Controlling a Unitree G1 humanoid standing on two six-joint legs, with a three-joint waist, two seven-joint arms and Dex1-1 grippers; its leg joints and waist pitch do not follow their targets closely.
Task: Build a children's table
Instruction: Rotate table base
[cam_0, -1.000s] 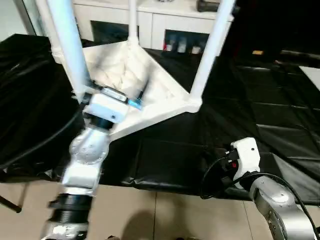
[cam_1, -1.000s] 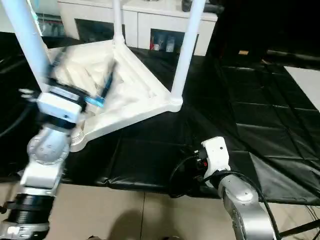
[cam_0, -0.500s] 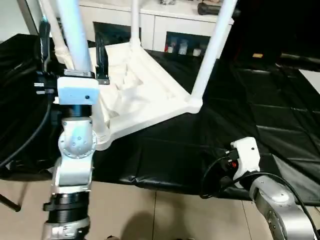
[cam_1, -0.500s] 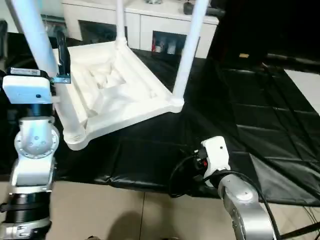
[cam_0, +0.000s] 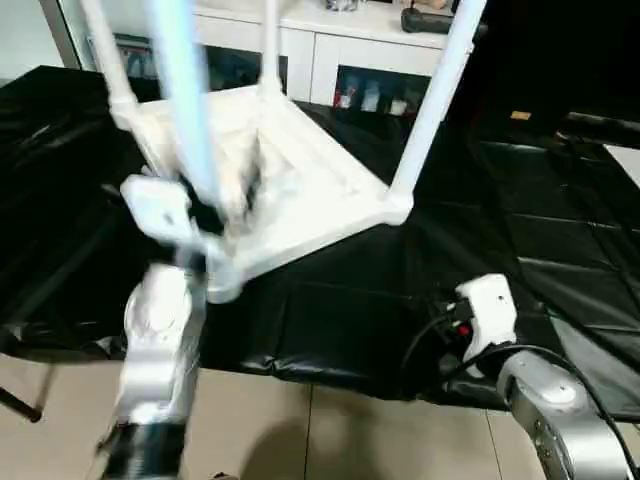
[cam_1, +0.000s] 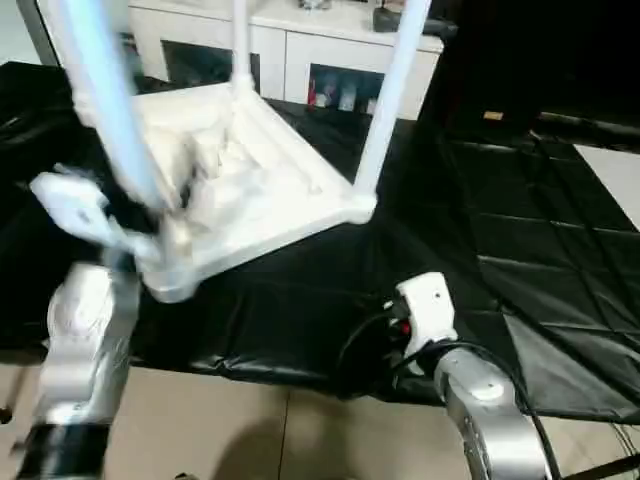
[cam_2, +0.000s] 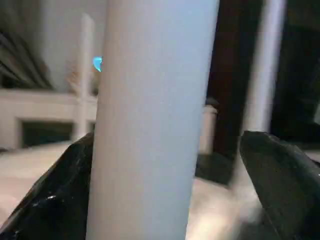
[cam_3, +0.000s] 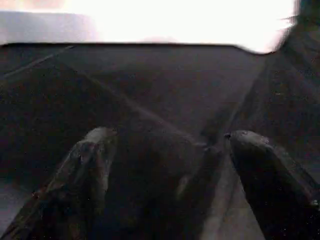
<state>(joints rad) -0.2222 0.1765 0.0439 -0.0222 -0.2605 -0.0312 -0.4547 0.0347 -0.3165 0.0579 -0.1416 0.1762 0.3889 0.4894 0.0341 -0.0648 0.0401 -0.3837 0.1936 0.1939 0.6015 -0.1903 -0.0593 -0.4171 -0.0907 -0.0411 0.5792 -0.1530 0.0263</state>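
The children's table lies upside down on a black sheet, its white ribbed tabletop flat on the sheet and its tube legs pointing up out of the corner sockets. The nearest leg rises from the corner closest to the robot, and the left gripper sits around it partway up, well above the socket: in the left wrist view the pale tube stands between the two black fingers, which are spread wide on either side of it, so the jaws stand open around the leg rather than clamped on it. The left arm is blurred in the head views. The right gripper hangs over the black sheet near the robot, well apart from the table, its fingers parted and holding nothing. Behind the table stands a white cabinet with glass doors
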